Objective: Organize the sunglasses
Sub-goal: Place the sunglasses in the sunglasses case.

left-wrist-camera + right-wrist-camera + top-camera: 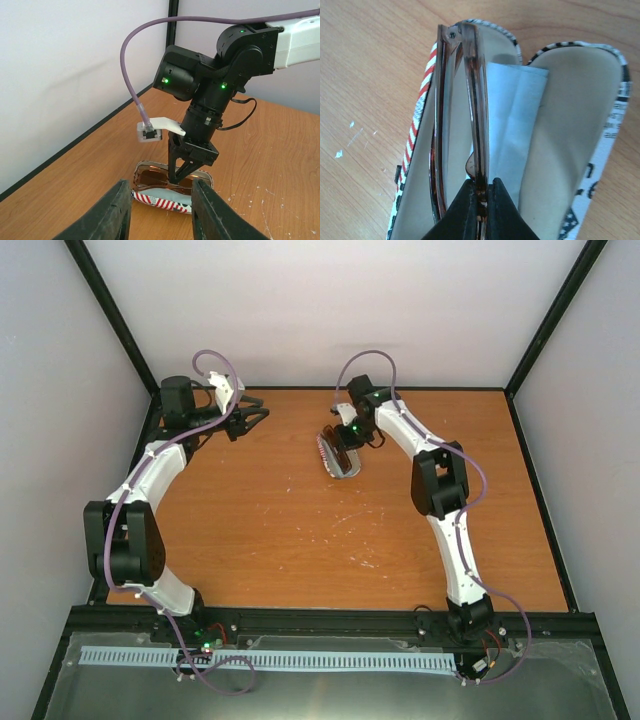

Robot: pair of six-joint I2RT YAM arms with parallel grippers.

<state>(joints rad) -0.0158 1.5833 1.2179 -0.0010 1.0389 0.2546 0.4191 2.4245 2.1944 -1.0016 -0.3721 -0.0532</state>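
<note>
The sunglasses (475,100), thin reddish-brown frame with dark lenses, are folded and stand on edge inside the open striped case (570,125). My right gripper (481,184) is shut on their front frame from above. A light blue cloth (512,110) lies in the case beside them. In the top view the right gripper (352,437) holds the sunglasses (347,455) over the case (326,452) at the back middle of the table. My left gripper (255,420) hangs to the left of the case, open and empty. Its fingers (117,212) frame the sunglasses (155,177), the case (160,201) and the right gripper (181,175).
The wooden table (300,530) is bounded by black rails and white walls (60,75) close behind and to the left of the case. The right arm's purple cable (131,75) loops over the case.
</note>
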